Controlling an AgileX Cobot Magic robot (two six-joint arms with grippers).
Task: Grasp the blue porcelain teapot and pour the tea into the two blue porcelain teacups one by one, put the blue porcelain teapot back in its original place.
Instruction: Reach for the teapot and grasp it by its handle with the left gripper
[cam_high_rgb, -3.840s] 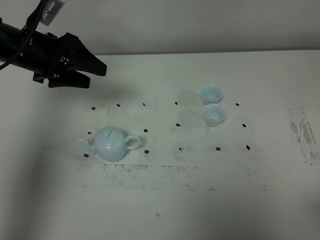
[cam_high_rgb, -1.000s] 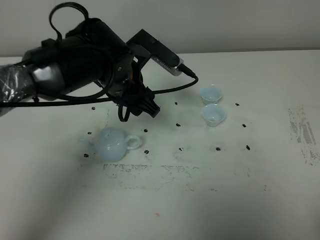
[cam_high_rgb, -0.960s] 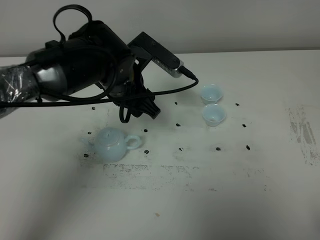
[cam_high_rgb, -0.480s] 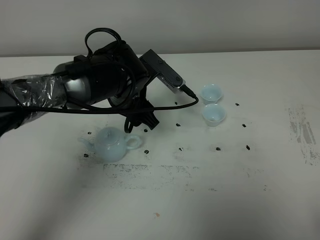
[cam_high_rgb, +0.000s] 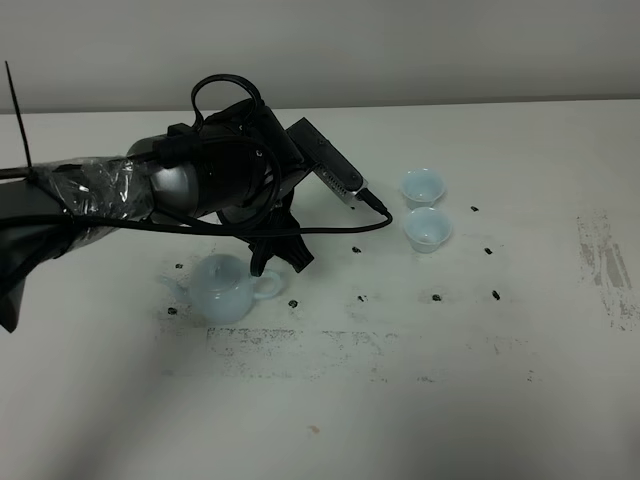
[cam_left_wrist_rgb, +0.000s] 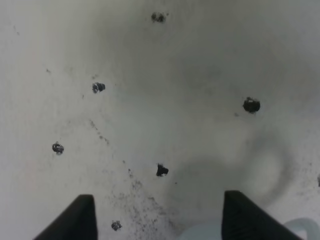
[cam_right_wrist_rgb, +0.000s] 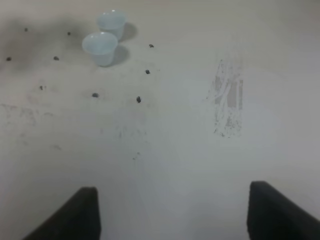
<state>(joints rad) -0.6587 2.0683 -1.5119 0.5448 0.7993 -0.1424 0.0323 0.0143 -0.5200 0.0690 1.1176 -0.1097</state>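
The blue porcelain teapot (cam_high_rgb: 222, 291) stands at the table's left, spout to the left and loop handle (cam_high_rgb: 268, 286) to the right. My left gripper (cam_high_rgb: 277, 258) hangs just above and behind the handle, its fingers wide apart and open. In the left wrist view the gripper (cam_left_wrist_rgb: 160, 222) shows the teapot's pale top (cam_left_wrist_rgb: 200, 233) at the picture's edge between the fingers. The two blue porcelain teacups (cam_high_rgb: 422, 186) (cam_high_rgb: 427, 229) stand side by side to the right, also seen as teacups (cam_right_wrist_rgb: 111, 21) (cam_right_wrist_rgb: 100, 47) in the right wrist view. My right gripper (cam_right_wrist_rgb: 177, 215) is open over bare table.
Small black marks (cam_high_rgb: 361, 298) dot the white table (cam_high_rgb: 400, 400) in rows. Scuffed grey patches lie in front of the teapot (cam_high_rgb: 290, 345) and at the far right (cam_high_rgb: 605, 265). The left arm's cable (cam_high_rgb: 330, 228) loops above the table behind the teapot.
The left arm has come down and forward toward the teapot, bringing its fingers from behind the pot to just over the handle. Teapot and cups have not moved.
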